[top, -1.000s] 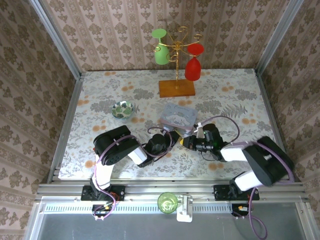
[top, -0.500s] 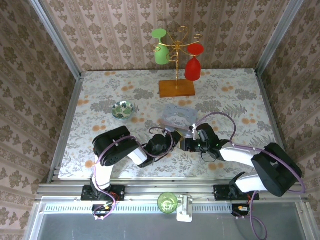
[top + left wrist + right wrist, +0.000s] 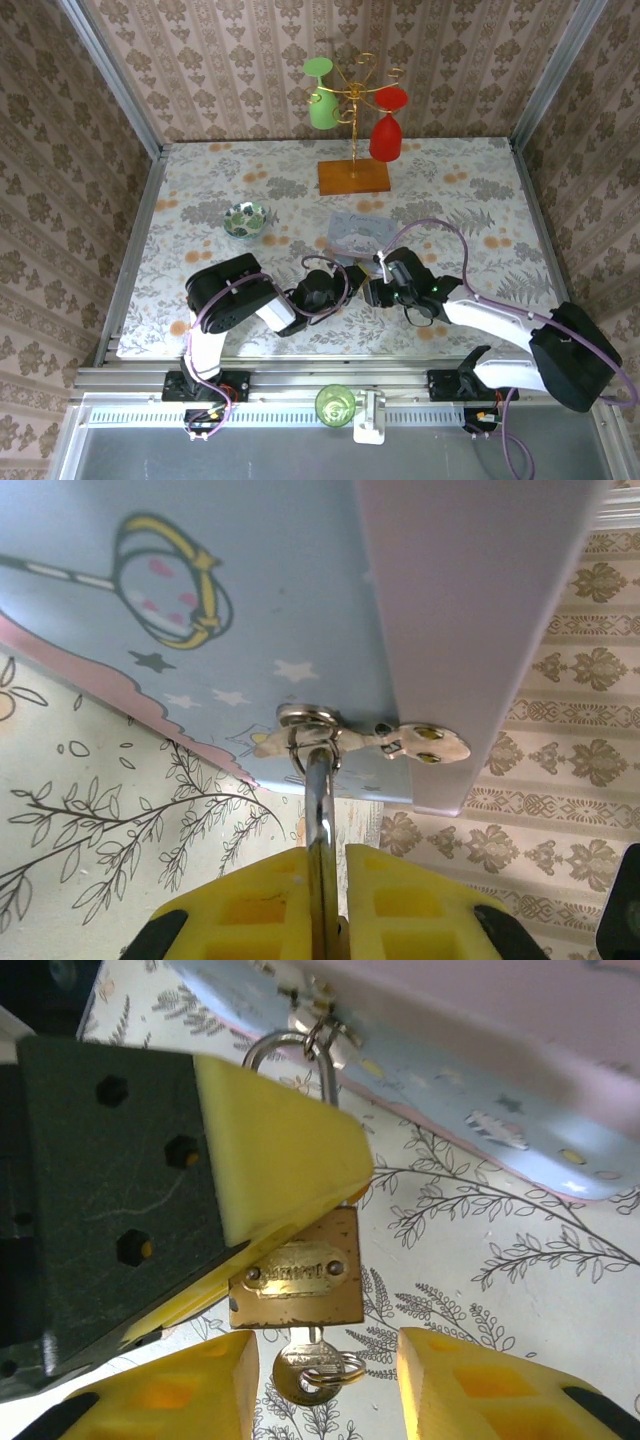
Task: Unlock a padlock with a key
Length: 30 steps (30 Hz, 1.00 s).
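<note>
The padlock (image 3: pixel 297 1282) hangs by its shackle (image 3: pixel 320 810) from the hasp of the box (image 3: pixel 250 600), over the table (image 3: pixel 480 1250). The left fingers (image 3: pixel 250 900) are clamped on the shackle, just above the brass body. The right fingers (image 3: pixel 470 1385) stand apart on either side of the key (image 3: pixel 305 1360) in the lock's underside, not touching it. It is small, stiff, smooth metal. Unheld, the lock would likely swing, and the thin key wants a pinch on its flat bow. One padlock, one key, one box.
</note>
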Motion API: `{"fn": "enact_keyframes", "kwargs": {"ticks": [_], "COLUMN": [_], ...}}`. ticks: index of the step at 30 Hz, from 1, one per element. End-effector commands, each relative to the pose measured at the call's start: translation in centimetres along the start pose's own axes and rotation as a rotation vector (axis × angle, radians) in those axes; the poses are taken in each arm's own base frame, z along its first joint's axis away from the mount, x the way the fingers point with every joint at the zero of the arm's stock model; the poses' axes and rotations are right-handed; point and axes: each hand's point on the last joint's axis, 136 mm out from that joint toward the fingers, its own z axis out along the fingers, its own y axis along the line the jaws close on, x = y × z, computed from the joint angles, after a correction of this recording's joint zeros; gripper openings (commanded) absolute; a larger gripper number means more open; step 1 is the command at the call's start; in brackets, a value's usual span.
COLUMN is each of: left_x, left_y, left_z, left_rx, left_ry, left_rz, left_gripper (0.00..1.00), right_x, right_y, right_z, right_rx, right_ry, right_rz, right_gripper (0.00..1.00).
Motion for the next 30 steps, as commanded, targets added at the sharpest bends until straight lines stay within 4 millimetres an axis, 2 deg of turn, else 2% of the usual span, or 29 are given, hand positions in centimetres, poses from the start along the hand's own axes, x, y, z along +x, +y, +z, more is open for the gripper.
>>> {"fn": "enact_keyframes", "kwargs": {"ticks": [1, 6, 11, 15, 17, 24, 27, 30], "left_x": [0.4, 0.4, 0.5, 0.7, 0.9, 1.4, 1.5, 1.4], "left_y": [-3.1, -3.0, -3.0, -3.1, -3.3, -3.3, -3.5, -3.7], "left_z": [-0.3, -0.4, -0.3, -0.3, -0.2, 0.0, -0.1, -0.3], "left_rx": [0.103, 0.1, 0.101, 0.103, 0.108, 0.11, 0.113, 0.117], "left_ry": [0.024, 0.027, 0.031, 0.039, 0.045, 0.057, 0.057, 0.056], "left_rz": [-0.012, -0.015, -0.016, -0.024, -0.022, -0.034, -0.032, -0.027], "left_gripper": [0.0, 0.0, 0.0, 0.0, 0.0, 0.0, 0.0, 0.0], "right_x": [0.0, -1.1, -2.5, -2.5, -2.4, -2.6, -1.8, -1.5], "right_y": [-0.2, -0.3, -0.8, -0.3, -0.4, 0.9, 1.4, 1.5], "right_z": [0.2, 0.0, -0.7, -0.4, -0.1, 0.6, 1.2, 1.4], "right_rx": [0.053, 0.149, 0.304, 0.298, 0.307, 0.247, 0.161, -0.012], "right_ry": [0.0, -0.041, -0.096, -0.111, -0.11, -0.114, -0.099, -0.109], "right_rz": [-0.065, -0.148, -0.248, -0.276, -0.285, -0.281, -0.198, 0.003], "right_gripper": [0.41, 0.39, 0.29, 0.26, 0.2, 0.0, 0.0, 0.0]}}
